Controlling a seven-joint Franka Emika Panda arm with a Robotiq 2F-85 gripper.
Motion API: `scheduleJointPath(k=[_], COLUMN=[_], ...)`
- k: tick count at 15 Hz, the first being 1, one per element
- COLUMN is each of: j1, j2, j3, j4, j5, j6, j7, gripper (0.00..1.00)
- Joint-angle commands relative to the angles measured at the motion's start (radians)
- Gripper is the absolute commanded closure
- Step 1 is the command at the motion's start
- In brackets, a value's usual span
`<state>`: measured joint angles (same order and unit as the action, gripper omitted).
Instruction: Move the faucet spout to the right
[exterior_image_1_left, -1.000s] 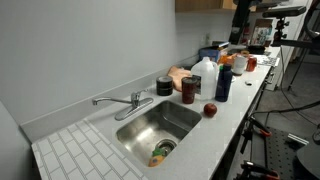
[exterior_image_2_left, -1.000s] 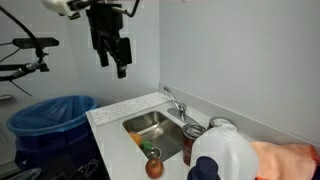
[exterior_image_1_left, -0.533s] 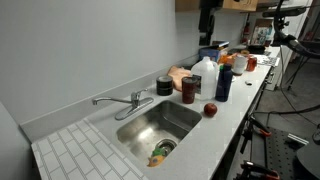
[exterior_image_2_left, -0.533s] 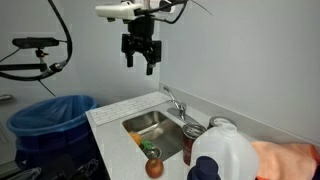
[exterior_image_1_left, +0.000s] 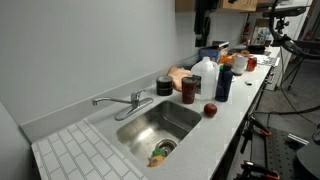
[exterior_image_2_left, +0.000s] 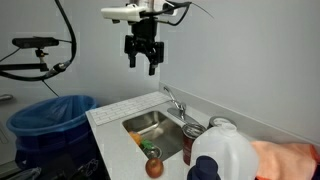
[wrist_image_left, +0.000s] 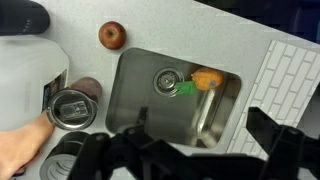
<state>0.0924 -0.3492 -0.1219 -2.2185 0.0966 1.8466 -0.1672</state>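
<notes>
The faucet spout (exterior_image_1_left: 108, 101) is a slim chrome tube reaching out sideways from its stubby base (exterior_image_1_left: 137, 101) at the back rim of the steel sink (exterior_image_1_left: 185, 122). In both exterior views it lies along the wall side (exterior_image_2_left: 170, 97). In the wrist view the spout (wrist_image_left: 207, 110) is hidden behind my gripper. My gripper (exterior_image_2_left: 141, 64) is open and empty, high in the air above the counter, well apart from the faucet. It is also at the top of an exterior view (exterior_image_1_left: 205, 14). Its dark fingers (wrist_image_left: 200, 124) frame the basin from above.
An orange and green toy (wrist_image_left: 198, 81) lies by the sink drain. A red apple (exterior_image_1_left: 210, 110), a dark can (exterior_image_1_left: 188, 89), a white jug (exterior_image_1_left: 205, 75) and several bottles crowd the counter beside the sink. A blue bin (exterior_image_2_left: 50, 115) stands off the counter's end. White tiles (exterior_image_1_left: 70, 155) flank the basin.
My gripper has swung over from the side towards the sink and faucet, still high and open. The spout has not moved.
</notes>
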Motion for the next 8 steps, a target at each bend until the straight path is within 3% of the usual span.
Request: scheduleJointPath(k=[1, 4, 8], j1=[0.007, 0.032, 0.043], j2=[0.07, 0.143, 0.278], j3=[0.047, 0.095, 0.144], j4=[0.056, 0.12, 0.224], j5=[0.071, 0.147, 0.227], j6=[0.02, 0.065, 0.212], j7=[-0.034, -0.044, -0.067], gripper=[0.0, 0.0, 0.0])
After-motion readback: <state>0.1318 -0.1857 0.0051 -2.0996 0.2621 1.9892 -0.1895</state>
